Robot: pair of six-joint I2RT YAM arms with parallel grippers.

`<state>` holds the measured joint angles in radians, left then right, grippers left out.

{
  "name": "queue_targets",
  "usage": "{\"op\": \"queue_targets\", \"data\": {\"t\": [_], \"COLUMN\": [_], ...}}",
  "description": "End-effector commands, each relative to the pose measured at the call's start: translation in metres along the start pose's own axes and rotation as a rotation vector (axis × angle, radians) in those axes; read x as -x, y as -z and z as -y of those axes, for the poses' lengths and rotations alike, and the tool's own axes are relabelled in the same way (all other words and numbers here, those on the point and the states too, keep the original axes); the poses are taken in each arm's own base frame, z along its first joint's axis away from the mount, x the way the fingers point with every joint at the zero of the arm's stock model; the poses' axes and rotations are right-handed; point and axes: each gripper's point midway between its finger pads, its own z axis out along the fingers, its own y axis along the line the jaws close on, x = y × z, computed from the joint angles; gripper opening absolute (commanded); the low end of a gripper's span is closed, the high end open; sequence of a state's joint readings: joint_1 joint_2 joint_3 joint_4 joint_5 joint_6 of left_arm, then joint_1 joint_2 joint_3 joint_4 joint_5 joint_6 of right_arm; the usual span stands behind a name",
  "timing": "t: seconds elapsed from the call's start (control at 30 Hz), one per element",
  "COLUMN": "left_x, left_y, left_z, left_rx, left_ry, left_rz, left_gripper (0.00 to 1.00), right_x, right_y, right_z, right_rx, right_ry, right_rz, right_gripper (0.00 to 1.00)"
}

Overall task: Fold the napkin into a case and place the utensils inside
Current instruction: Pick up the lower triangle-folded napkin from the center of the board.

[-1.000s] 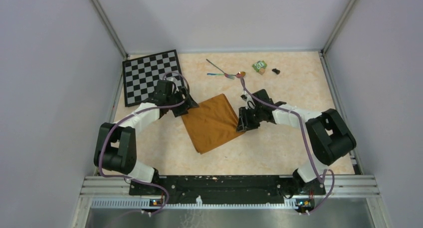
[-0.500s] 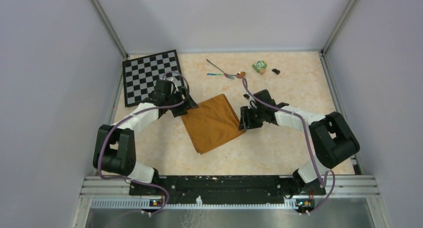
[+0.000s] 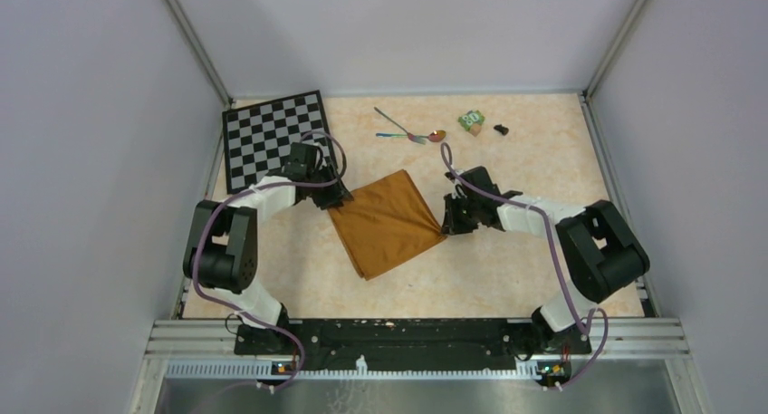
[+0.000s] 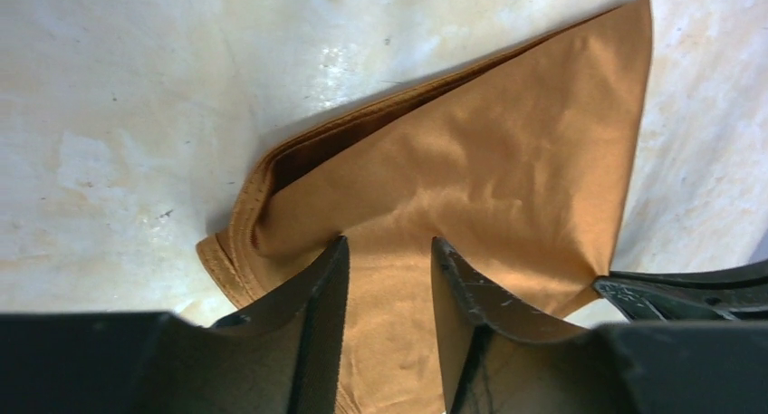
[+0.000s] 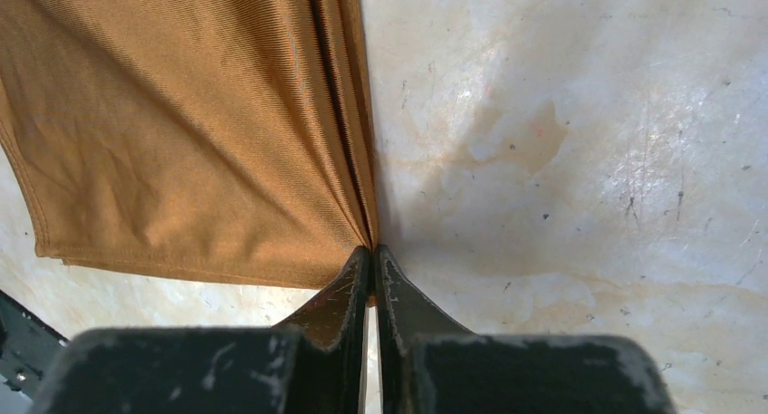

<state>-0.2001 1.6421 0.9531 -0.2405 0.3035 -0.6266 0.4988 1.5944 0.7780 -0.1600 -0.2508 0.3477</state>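
The orange-brown napkin (image 3: 385, 222) lies mid-table, folded in layers into a rough square; no case shape is in view. My left gripper (image 3: 333, 197) is at its left corner. In the left wrist view its jaws stand apart, with flat cloth (image 4: 507, 160) between the fingers (image 4: 328, 278). My right gripper (image 3: 446, 222) is shut on the napkin's right corner, and the cloth (image 5: 181, 142) gathers into the closed tips (image 5: 373, 249). The two utensils (image 3: 409, 133), one a spoon with a coppery bowl (image 3: 438, 135), lie crossed on the table behind the napkin, apart from both grippers.
A black-and-white chessboard (image 3: 272, 138) lies at the back left, just behind my left arm. A small green block (image 3: 471, 120) and a small black piece (image 3: 501, 129) sit at the back right. Grey walls enclose the table on three sides.
My right gripper has shut on the napkin's right corner, which is drawn out slightly to the right. My left jaws have narrowed, and the left arm's elbow has swung toward the chessboard.
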Motion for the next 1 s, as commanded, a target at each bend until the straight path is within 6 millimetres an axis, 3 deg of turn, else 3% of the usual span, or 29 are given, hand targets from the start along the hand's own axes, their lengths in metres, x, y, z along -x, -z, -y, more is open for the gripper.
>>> {"op": "queue_targets", "data": {"t": [0.0,0.17,0.27,0.4,0.53,0.67,0.8,0.9,0.97], "left_x": [0.004,-0.003,-0.006,-0.005,-0.001,0.014,0.032,0.040,0.043], "left_y": [-0.004,-0.007,-0.009,-0.002,0.010,0.039,0.071,0.090,0.099], "left_z": [-0.017,-0.047,-0.050,-0.040,-0.025,0.001,0.020,0.025,0.024], "left_rx": [0.064,0.166,0.178,0.132,0.085,0.020,-0.004,0.006,0.007], "left_ry": [0.007,0.005,-0.003,-0.020,-0.046,-0.090,-0.152,-0.175,-0.178], "left_rz": [0.032,0.039,0.023,0.035,0.034,0.092,0.164,0.208,0.224], "left_gripper": [0.42,0.42,0.41,0.41,0.48,0.59,0.70,0.76,0.79], "right_x": [-0.009,-0.019,-0.022,-0.015,-0.011,-0.006,0.015,0.031,0.029], "right_y": [-0.001,0.001,0.005,0.015,0.021,0.030,0.052,0.073,0.075], "right_z": [0.021,0.028,0.029,0.032,0.039,0.041,0.019,-0.014,-0.045], "right_rx": [-0.090,-0.114,-0.118,-0.161,-0.222,-0.278,-0.333,-0.388,-0.344], "right_ry": [-0.010,-0.013,-0.003,0.019,0.017,0.040,0.159,0.308,0.393], "right_rz": [-0.003,-0.012,-0.011,0.015,0.021,0.041,0.114,0.178,0.159], "right_gripper": [0.01,0.02,0.11,0.22,0.20,0.18,0.36,0.56,0.60]}}
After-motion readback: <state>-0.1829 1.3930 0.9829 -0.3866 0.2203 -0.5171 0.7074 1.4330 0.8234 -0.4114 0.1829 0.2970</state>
